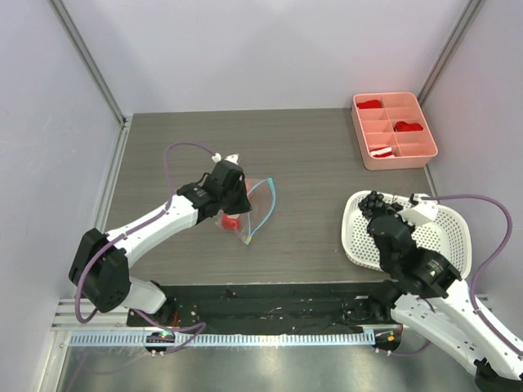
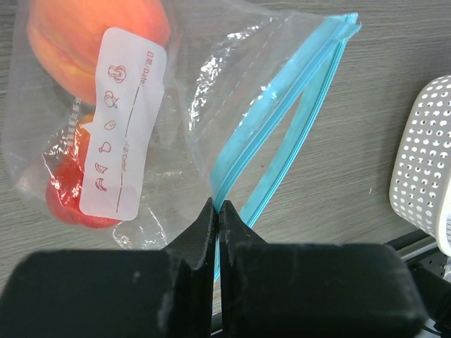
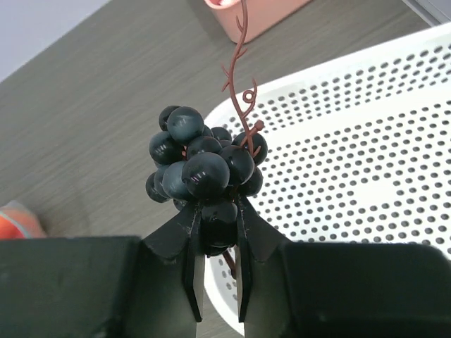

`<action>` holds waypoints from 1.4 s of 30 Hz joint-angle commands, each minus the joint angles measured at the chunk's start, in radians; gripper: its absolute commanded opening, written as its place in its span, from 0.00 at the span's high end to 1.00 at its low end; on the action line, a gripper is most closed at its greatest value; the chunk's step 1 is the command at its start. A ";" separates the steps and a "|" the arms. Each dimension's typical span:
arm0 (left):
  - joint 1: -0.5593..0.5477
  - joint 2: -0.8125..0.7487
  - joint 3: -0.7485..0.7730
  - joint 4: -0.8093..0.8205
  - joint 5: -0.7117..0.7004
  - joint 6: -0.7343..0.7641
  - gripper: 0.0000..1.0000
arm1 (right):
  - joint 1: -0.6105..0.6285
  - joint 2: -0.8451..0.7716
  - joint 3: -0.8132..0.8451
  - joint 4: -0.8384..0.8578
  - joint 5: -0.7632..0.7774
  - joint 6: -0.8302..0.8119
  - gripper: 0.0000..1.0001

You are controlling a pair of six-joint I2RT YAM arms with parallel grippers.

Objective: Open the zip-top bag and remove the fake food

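The zip-top bag (image 2: 183, 120) lies on the dark table (image 1: 319, 237), left of centre. Its teal zip strip (image 2: 282, 120) is parted into a loop, so the mouth looks open. Down at the closed end sit an orange-peach fruit (image 2: 77, 35) and a red piece (image 2: 67, 204).

The film is thin and crinkly, surely slippery and close to weightless. I'd expect it to drag along with whatever is pulled out. The stiffer strip is the sensible place to hold it, and the left gripper (image 2: 217, 210) has its fingers pressed together on one lip of it there. The fruit looks hard, smooth and light, and may squirt from a pinch unless taken across its middle.

Off to the right, the right gripper (image 3: 215, 225) pinches the black berry cluster (image 3: 204, 165) by its lower berries, at the rim of the white perforated basket (image 3: 352, 176). The knobbly cluster grips well, but its stem looks bendy. A pink tray (image 1: 425, 151) stands in the far right corner.
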 commanded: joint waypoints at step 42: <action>0.004 -0.098 -0.001 0.038 0.092 -0.027 1.00 | 0.059 0.692 0.032 1.052 -1.080 -0.353 0.64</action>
